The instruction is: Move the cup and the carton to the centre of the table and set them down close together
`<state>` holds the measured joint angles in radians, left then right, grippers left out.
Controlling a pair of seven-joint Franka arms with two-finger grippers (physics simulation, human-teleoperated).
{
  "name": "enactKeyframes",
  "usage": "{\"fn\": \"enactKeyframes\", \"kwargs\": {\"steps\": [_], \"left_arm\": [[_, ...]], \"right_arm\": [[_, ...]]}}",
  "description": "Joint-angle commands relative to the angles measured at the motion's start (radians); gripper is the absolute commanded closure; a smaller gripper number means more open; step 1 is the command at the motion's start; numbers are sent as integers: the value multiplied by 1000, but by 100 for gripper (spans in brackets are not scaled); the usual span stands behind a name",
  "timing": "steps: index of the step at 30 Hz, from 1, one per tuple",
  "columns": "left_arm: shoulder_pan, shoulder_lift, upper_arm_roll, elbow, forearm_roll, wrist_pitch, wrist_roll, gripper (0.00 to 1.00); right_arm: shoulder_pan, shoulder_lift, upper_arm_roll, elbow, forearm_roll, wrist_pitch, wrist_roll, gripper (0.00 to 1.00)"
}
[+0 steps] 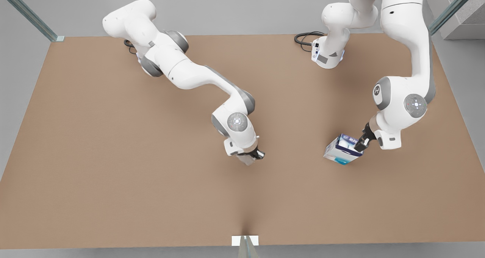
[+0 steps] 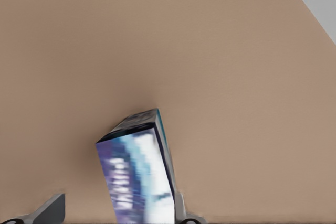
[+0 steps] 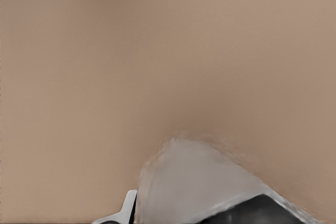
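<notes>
Near edge: a small white bracket [image 1: 245, 240] sits at the middle of the table's [image 1: 113, 167] front edge, with a glass post rising from it.

Right gripper: at the front view's centre, low over the brown tabletop; the right gripper [image 1: 253, 155] is closed around the cup [image 1: 247, 158], its dark fingers pressed against the silvery-grey body.

Cup: gripped near the table's middle; in the right wrist view the cup [image 3: 194, 182] appears as a pale grey faceted wall with a dark opening at one edge. Whether it touches the surface I cannot tell.

Cup contents: the inside is dark and nothing can be made out in it.

Left gripper: on the front view's right, about level with the other hand; the left gripper [image 1: 362, 141] is open around the carton [image 1: 343, 149] at its dark upper end.

Carton: standing on the table by itself, well apart from the cup. In the left wrist view the carton [image 2: 139, 174] shows a blue-purple face with white lettering between the fingers [image 2: 50, 208]; the far finger touches its side, the near one stands off with a gap.

Carton state: closed, no contents visible.

Far edge: both arm bases stand along the table's back edge, each with a black cable [image 1: 305, 38] looped beside it.

Beyond: grey floor, and glass rails [image 1: 28, 11] at the corners.
</notes>
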<state>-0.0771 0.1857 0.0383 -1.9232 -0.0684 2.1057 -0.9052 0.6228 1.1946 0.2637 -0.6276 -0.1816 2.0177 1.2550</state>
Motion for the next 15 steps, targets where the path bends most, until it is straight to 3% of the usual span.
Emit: {"fn": "enactKeyframes", "kwargs": {"steps": [1,4,11,12,13,15], "left_arm": [[2,0,0,-8,-13,14,-7,0],[-21,0,0,-17,-10,5,-187,0],[-29,51,0,-8,-1,33,-169,0],[-29,63,0,-3,-1,33,-169,0],[-29,69,0,1,-1,33,-170,0],[-29,81,0,3,-2,34,-170,0]], "right_arm": [[0,2,0,0,-4,-7,0,79],[31,19,-11,-7,-19,-33,-28,79],[71,42,-78,-23,-42,-43,-141,79],[72,43,-77,-24,-42,-42,-140,10],[72,49,-77,-24,-42,-33,-138,0],[74,51,-72,-23,-41,-27,-138,0]]}}
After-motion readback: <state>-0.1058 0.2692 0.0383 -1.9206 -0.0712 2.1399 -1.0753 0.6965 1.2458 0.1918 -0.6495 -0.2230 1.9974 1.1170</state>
